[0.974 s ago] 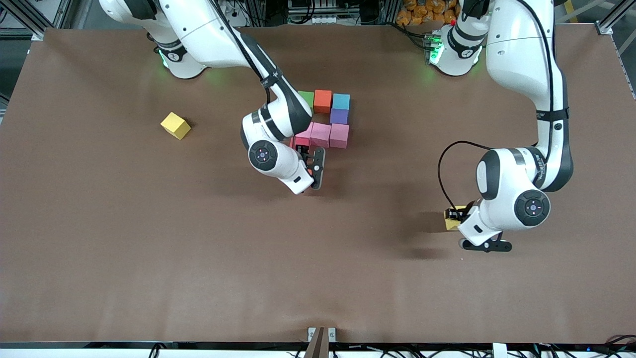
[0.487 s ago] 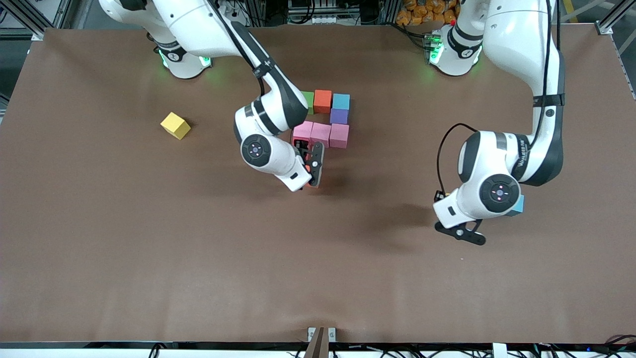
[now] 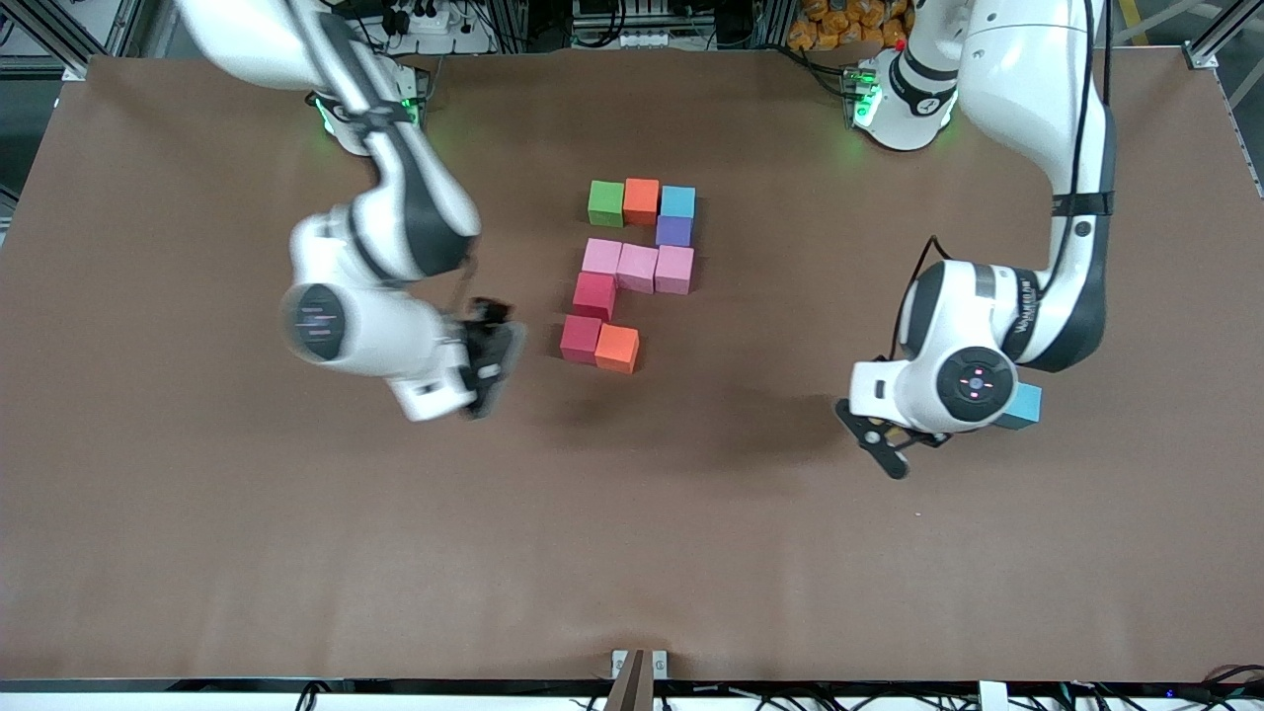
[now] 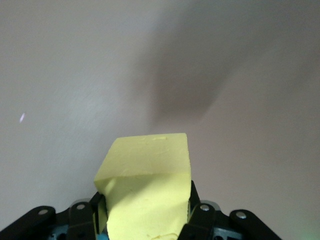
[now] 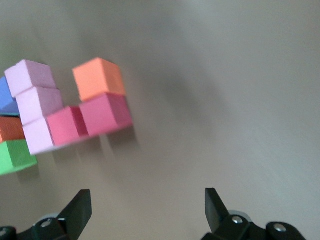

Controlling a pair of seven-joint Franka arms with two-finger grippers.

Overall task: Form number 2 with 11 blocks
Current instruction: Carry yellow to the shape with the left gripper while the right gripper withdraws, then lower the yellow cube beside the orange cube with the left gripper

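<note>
Over the bare table toward the left arm's end, my left gripper [image 3: 882, 446] hangs in the air with its fingers pinching a yellow block [image 4: 150, 185]; a light blue block [image 3: 1021, 405] sits just beside that arm. Nearer mid-table, my right gripper [image 3: 491, 360] hovers with fingers spread wide, holding nothing. Next comes the number 2 [image 3: 632, 269]: an orange block [image 3: 617, 348] touching a red block [image 3: 581, 339], another red above, three pink, purple, then green, orange and light blue farthest.
</note>
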